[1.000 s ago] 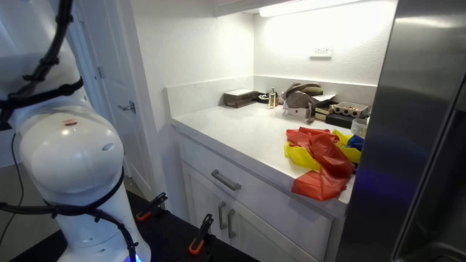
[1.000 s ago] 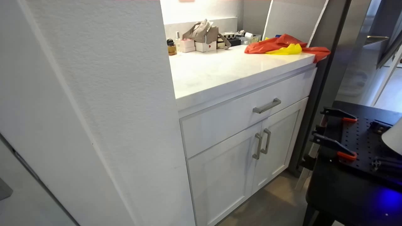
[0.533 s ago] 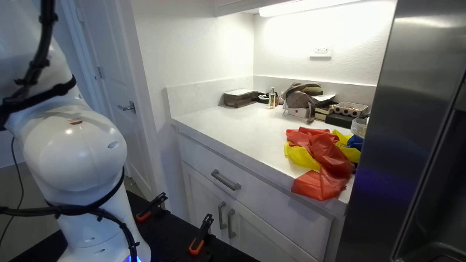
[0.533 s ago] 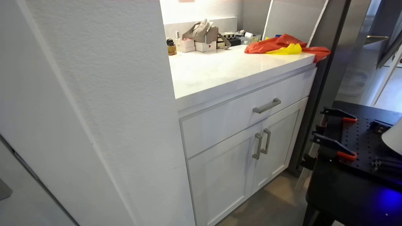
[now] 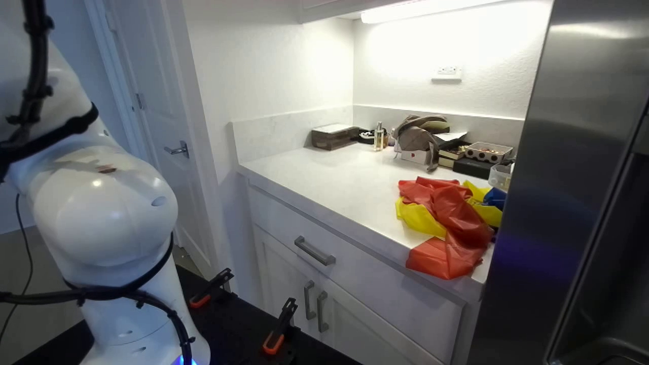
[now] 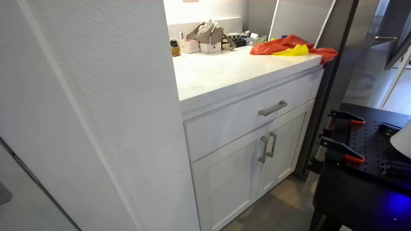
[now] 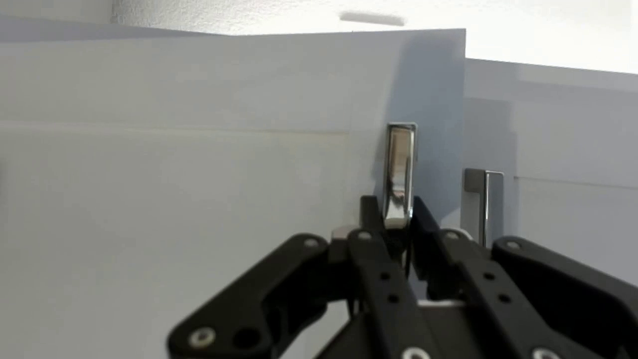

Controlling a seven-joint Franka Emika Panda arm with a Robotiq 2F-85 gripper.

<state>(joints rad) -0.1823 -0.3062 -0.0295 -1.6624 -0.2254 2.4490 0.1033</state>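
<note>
My gripper (image 7: 393, 212) shows only in the wrist view. Its two black fingers (image 7: 370, 212) stand on either side of a shiny metal bar handle (image 7: 399, 172) and are closed on its lower part. The handle is fixed near the right edge of a white cabinet door (image 7: 224, 199). That door appears to stand out in front of a neighbouring white door (image 7: 573, 134), which has a similar handle (image 7: 491, 204). In both exterior views the gripper and this handle are out of view; the white arm (image 5: 101, 213) rises at the left of an exterior view.
A white counter (image 5: 324, 177) holds crumpled red and yellow sheeting (image 5: 451, 223), a grey-brown bag (image 5: 416, 137), boxes and bottles. Below are a drawer handle (image 6: 273, 108) and shut doors. A steel fridge (image 5: 557, 203) stands beside it. Clamps (image 5: 279, 329) grip the black robot table (image 6: 353, 199).
The upper part of the arm has swung left in an exterior view, and its rounded joint has shifted slightly right. The counter and the things on it have not moved.
</note>
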